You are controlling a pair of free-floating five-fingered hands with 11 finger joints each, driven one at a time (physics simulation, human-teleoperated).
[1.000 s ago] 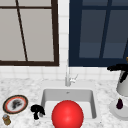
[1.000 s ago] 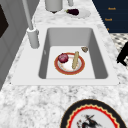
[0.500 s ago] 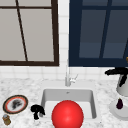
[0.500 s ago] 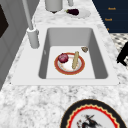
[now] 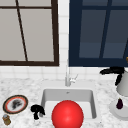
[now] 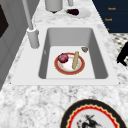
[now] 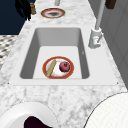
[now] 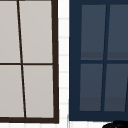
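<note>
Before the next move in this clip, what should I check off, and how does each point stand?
1. Left hand placed: ok, over the counter at the left front corner of the sink, beside the patterned plate.
2. Right hand placed: ok, at the top of the grey vessel, right of the sink.
3. Right hand touching the vessel: cannot tell.
4. Either hand's grasp: cannot tell.
5. Sink plate loaded: ok, a red round fruit and a tan stick lie on it, with a small scrap beside it.
6. Eggplant at rest: ok, on its white dish.
</note>
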